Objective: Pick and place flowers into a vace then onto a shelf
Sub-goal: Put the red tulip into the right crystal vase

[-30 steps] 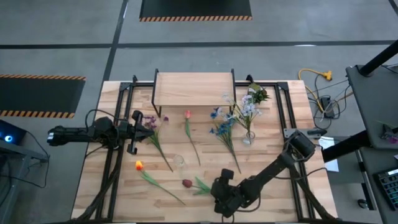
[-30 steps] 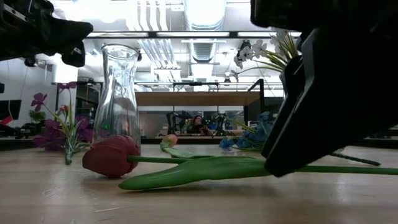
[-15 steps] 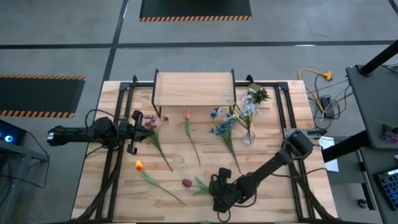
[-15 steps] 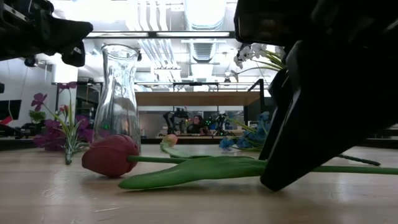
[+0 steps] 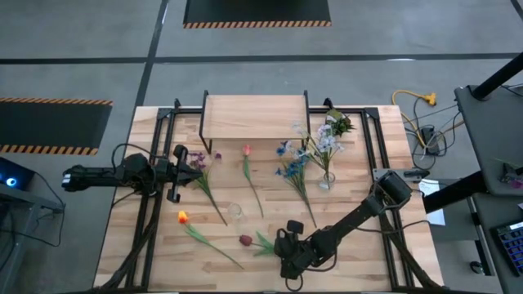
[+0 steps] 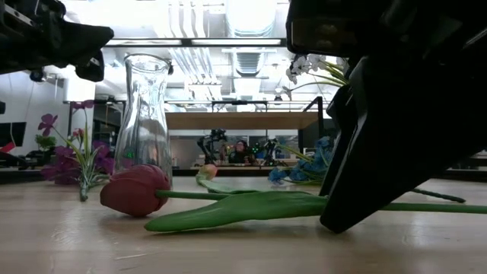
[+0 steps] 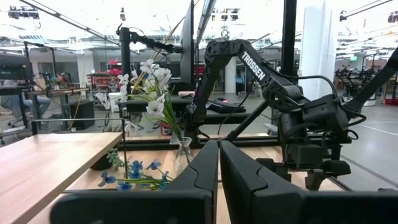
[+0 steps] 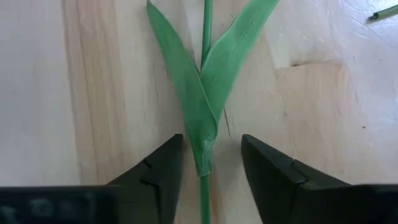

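Right wrist view shows the right hand (image 8: 208,171) down at the desk (image 8: 56,93), its two fingers (image 8: 155,171) straddling the stem of the dark red tulip (image 8: 204,106) just below where the leaves join. Gaps remain on both sides of the stem: the fingers are partly open and have no hold on it.

Compared with a second ago, the right arm has sunk slightly and its fingers have drawn noticeably closer together. Judged from this, a pinch on the stem is under way, not complete.

High view places this tulip (image 5: 255,242) near the front edge of the desk, left of the right hand (image 5: 288,245), with the clear glass vase (image 5: 235,212) standing close behind it. Most of the other flowers lie flat across the desk, and the shelf (image 5: 255,115) at the back is unloaded.

The left hand (image 5: 181,159), fully closed and holding nothing, has not moved from over the desk's left side, by the purple flower (image 5: 198,158).
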`<state>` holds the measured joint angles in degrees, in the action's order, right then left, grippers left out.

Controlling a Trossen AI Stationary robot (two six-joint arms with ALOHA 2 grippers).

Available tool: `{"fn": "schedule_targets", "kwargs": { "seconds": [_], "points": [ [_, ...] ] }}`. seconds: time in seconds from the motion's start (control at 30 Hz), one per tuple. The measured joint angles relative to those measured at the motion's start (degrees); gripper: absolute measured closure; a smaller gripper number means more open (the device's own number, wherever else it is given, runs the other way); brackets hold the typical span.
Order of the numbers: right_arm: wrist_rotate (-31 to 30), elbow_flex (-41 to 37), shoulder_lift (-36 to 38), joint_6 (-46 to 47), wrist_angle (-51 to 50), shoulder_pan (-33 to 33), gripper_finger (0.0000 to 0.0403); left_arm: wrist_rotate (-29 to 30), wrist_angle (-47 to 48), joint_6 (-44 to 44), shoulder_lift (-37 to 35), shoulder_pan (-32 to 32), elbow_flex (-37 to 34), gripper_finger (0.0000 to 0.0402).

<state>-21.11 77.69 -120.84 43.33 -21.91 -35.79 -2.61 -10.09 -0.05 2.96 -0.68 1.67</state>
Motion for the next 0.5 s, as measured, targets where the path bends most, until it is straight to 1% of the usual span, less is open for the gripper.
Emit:
{"fn": "schedule_targets", "kwargs": {
  "seconds": [0.27,0.33,0.5],
  "points": [
    [1.43,-0.01,0.51,-1.87,-0.26,-0.06,0.0362,0.0,-0.01,0.0,0.0,0.01,-0.02,0.0402],
    [1.76,-0.04,1.17,-2.37,-0.41,-0.27,0.0384,0.0,0.0,0.0,0.0,0.01,-0.02,0.0402],
    [1.69,-0.04,3.78,-3.5,-1.27,-0.96,0.0388,-0.02,-0.02,-0.01,0.0,0.0,-0.01,0.0402]
  ]
}}
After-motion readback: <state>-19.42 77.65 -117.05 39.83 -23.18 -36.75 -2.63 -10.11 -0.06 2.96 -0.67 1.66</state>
